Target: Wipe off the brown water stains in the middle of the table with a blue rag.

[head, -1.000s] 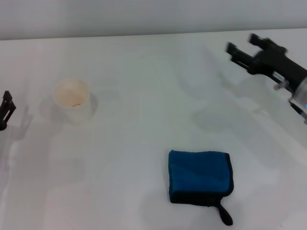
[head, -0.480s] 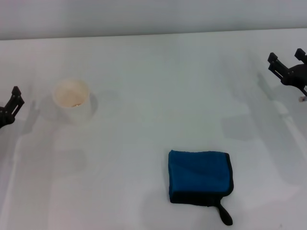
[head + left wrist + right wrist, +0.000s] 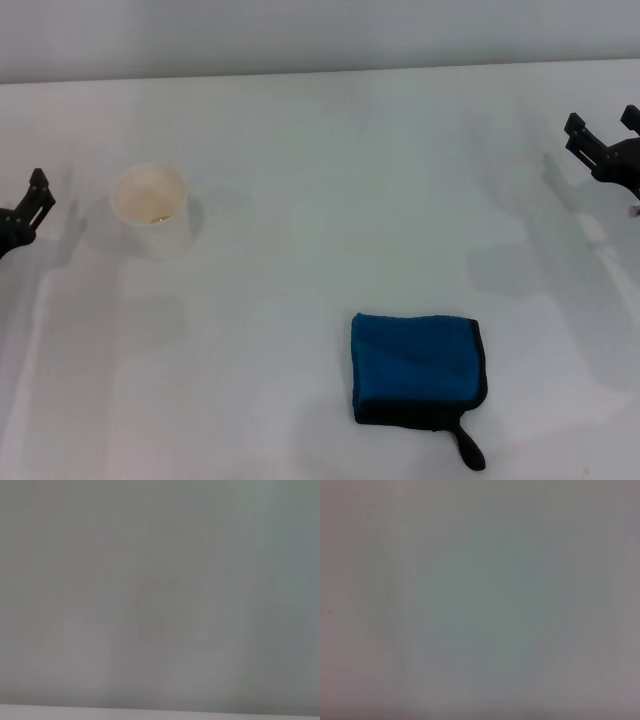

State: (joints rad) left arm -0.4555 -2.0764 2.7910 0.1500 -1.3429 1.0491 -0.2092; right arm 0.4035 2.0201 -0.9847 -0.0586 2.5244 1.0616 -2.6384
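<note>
The blue rag (image 3: 418, 370) lies folded flat on the white table (image 3: 320, 160), near the front and right of centre, its black loop tab pointing to the front. No brown stain shows on the table in any view. My right gripper (image 3: 601, 121) is at the far right edge, open and empty, well away from the rag. My left gripper (image 3: 27, 208) is at the far left edge, left of the cup, with only part of it in view. Both wrist views show only bare pale surface.
A cream-white paper cup (image 3: 151, 208) stands upright at the left of the table, with a little brownish residue inside. Faint arm shadows fall on the table by each gripper.
My right gripper has drawn back from the right-middle of the table to the far right edge. My left gripper has shifted slightly inward at the left edge. The rag and cup have not moved.
</note>
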